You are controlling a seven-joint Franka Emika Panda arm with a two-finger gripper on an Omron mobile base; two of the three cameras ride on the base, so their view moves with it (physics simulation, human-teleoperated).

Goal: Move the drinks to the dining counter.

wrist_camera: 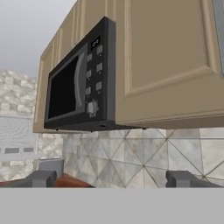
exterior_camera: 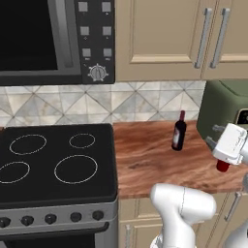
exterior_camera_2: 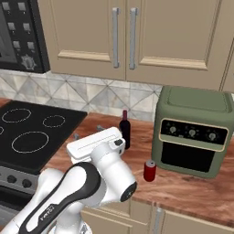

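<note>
Reddish-brown wood counter point(exterior_camera: 150, 162) right of the black stove point(exterior_camera: 55, 162); dark wine bottle point(exterior_camera: 178, 131) stands upright near the tiled backsplash, red can point(exterior_camera: 223, 166) partly hidden behind the white wrist at the right edge.

Right base view: arm bends up from lower left, hand level above the counter, pointing toward the backsplash. Wine bottle just beyond the hand, can near the green toaster oven point(exterior_camera_2: 194, 130).

Hand view: gripper point(wrist_camera: 116, 179) spread wide, holding nothing, fingertips point(wrist_camera: 41, 178) aimed at the microwave point(wrist_camera: 78, 85) and cabinets.

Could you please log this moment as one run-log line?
gripper: jaws open, empty, raised | wine bottle: upright on counter | red can: before air fryer
</note>
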